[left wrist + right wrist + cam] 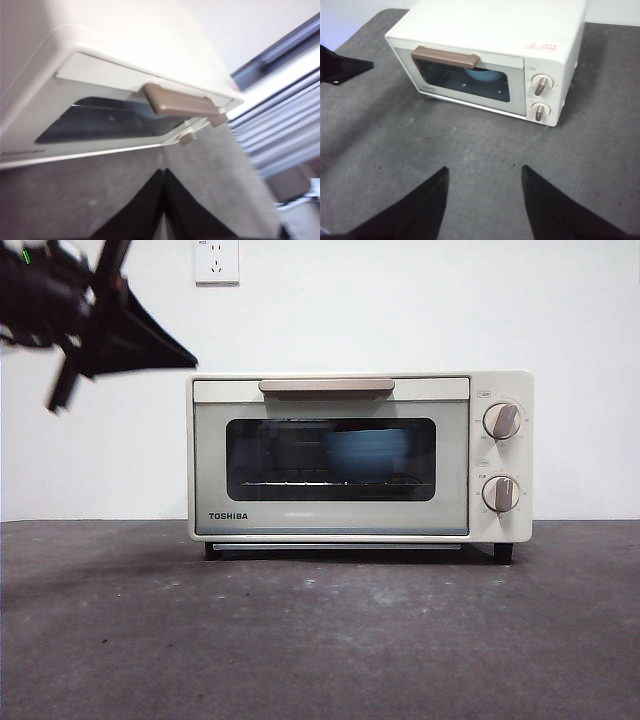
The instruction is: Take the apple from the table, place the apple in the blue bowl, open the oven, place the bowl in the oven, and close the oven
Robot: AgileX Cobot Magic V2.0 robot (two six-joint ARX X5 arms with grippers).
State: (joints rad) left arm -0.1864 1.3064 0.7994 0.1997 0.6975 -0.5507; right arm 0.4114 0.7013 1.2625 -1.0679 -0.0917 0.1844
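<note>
Left gripper hangs high at the upper left in the front view, off to the left of the oven and touching nothing – big, dark, jaw state not readable here. Oven sits mid-table w/ door shut, beige handle across the top of the door, two knobs stacked on the right side. Blue bowl shows through the dark glass, on the wire rack, right of center; apple can't be made out. Left wrist view: left gripper has its jaws pressed together, nothing between them, above the table near the oven front, handle just beyond the tips – not touching. Right wrist view: right gripper hovers over the near part of the table w/ jaws spread apart, empty, well apart from the oven. Bowl visible behind the glass; the other arm's black tip shows at the left edge.
</note>
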